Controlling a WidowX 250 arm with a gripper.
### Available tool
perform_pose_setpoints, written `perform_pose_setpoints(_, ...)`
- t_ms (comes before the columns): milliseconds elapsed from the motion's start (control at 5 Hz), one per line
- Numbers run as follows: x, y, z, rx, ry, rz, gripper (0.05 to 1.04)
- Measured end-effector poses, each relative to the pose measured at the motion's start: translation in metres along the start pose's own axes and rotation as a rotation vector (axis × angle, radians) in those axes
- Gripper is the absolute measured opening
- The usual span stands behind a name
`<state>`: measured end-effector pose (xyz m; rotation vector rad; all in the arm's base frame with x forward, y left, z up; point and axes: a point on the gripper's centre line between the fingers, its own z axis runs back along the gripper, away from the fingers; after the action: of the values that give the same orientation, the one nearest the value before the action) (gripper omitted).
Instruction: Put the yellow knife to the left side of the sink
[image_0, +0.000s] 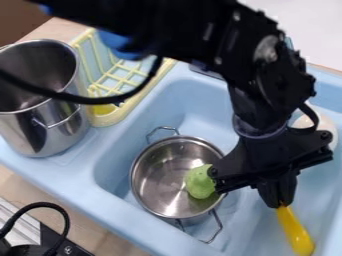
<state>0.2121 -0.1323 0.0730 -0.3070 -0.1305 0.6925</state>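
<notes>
Tool (279, 202): lower right of frame, closed on one end of the yellow knife.
Yellow knife (294, 233): lower right, slanting downward from the tool.
Sink (110, 199): blue; holds small pot (157, 175) containing green object (199, 182).
Tall pot (50, 131): upper left, beside yellow rack (113, 116).

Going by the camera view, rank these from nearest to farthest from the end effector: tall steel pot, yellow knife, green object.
1. Yellow knife: right at the end effector, hanging below its tips.
2. Green object: in the small pot, near the picture's centre.
3. Tall steel pot: far left of the picture.
</notes>
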Motion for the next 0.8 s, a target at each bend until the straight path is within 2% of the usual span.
perform_pose_setpoints(200, 0.004, -0.005, -0.006, -0.03, 0.036, -0.061, 0.053)
perform_pose_setpoints(400, 0.008, -0.007, -0.009, -0.088, 0.06, -0.151, 0.053)
perform_pose_setpoints(600, 0.012, -0.001, -0.005, -0.089, 0.031, -0.172, 0.071)
perform_pose_setpoints(800, 0.013, 0.011, 0.005, -0.024, 0.009, -0.144, 0.206)
